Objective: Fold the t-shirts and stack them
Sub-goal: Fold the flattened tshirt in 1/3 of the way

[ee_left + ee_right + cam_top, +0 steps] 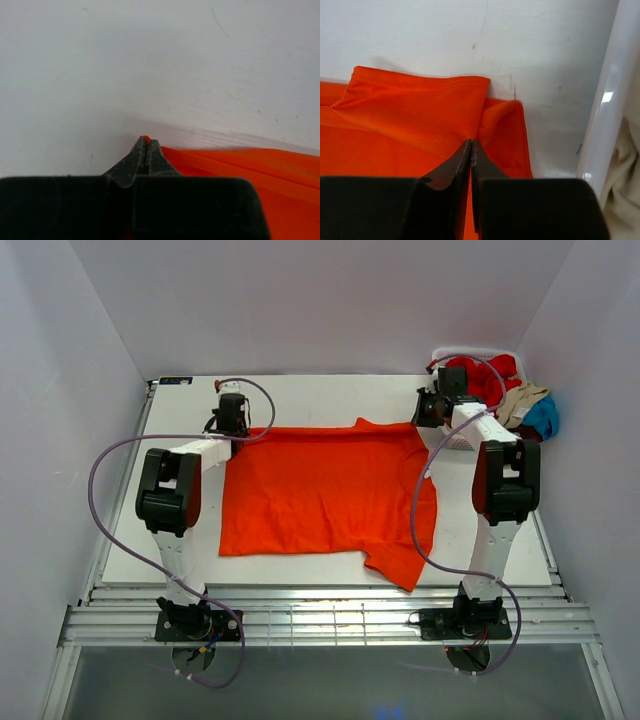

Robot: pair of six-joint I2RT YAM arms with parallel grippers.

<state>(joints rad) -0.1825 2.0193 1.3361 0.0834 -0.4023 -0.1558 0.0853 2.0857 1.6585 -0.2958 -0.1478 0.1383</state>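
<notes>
Orange t-shirt (320, 490) lies spread on the bench (300, 398), unfolded, far corners pinched by the closed left claw (146, 145) and right claw (471, 150) (other t-shirts (520, 400) heaped in the basket (470, 353)); no fold or stack made yet.

at least five t-shirts: one orange t-shirt (320, 490), one red (482, 375), one tan (522, 400), one blue (546, 418), one dark brown; one basket (480, 352); two arms (170, 490) (505, 480).
</notes>
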